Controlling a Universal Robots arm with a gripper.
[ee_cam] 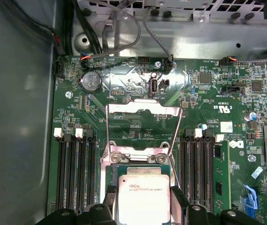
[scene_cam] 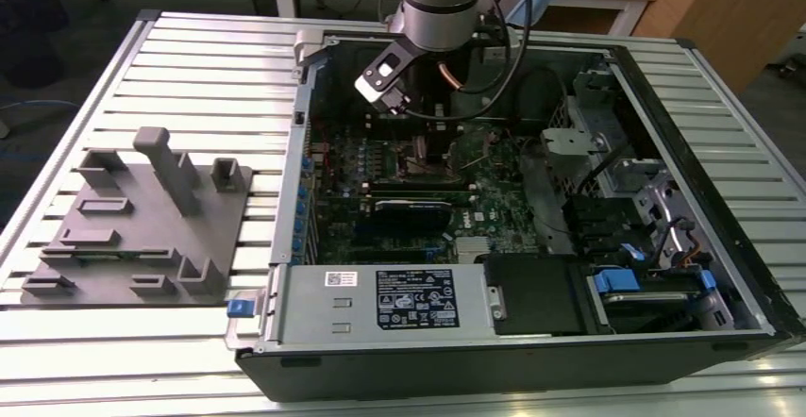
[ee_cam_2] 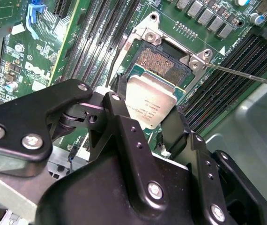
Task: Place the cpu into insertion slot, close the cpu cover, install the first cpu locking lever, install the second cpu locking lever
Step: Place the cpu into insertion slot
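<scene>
jaws: clamped on chip's two sides | chip: held just above socket, inside open computer case | cover: swung open

Silver-grey cpu, green motherboard

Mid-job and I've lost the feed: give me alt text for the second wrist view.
The black pincer grips the cpu, silver top up, partly over the insertion slot, whose pin field is partly uncovered. Green motherboard with long black memory slots surrounds it.
</scene>
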